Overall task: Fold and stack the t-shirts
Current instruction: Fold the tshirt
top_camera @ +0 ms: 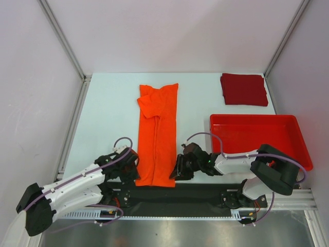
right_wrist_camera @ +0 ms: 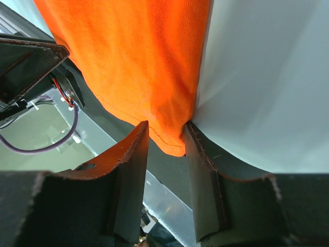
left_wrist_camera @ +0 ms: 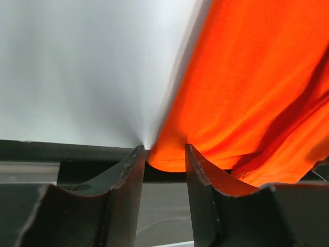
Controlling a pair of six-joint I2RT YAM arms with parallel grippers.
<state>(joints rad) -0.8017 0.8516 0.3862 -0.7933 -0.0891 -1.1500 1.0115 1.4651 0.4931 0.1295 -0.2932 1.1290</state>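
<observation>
Orange t-shirt (top_camera: 158,136): lies on the desk (top_camera: 110,118), left of centre, as a long narrow strip running from far to near. The collar end is far and a sleeve is folded across it. The near hem reaches the desk's front edge and hangs slightly over the black rail.

Dark red t-shirt (top_camera: 244,89): folded into a square at the far right corner of the desk, well apart from the orange one and from both arms.

Red tray (top_camera: 252,135): on the right side of the desk, just in front of the dark red square; nothing visible inside.

Left tool (top_camera: 135,174): at the near left corner of the orange shirt. In the left wrist view (left_wrist_camera: 164,154) the two fingers stand apart with the hem corner sitting between their tips. A gap shows below the hem, so the cloth is bracketed rather than clamped.

Right tool (top_camera: 178,171): at the near right corner of the same shirt. In the right wrist view (right_wrist_camera: 165,135) the fingers are likewise parted, with the hem corner filling the space between the tips. One finger (right_wrist_camera: 198,154) touches the cloth's side edge. A firm pinch is not evident.
</observation>
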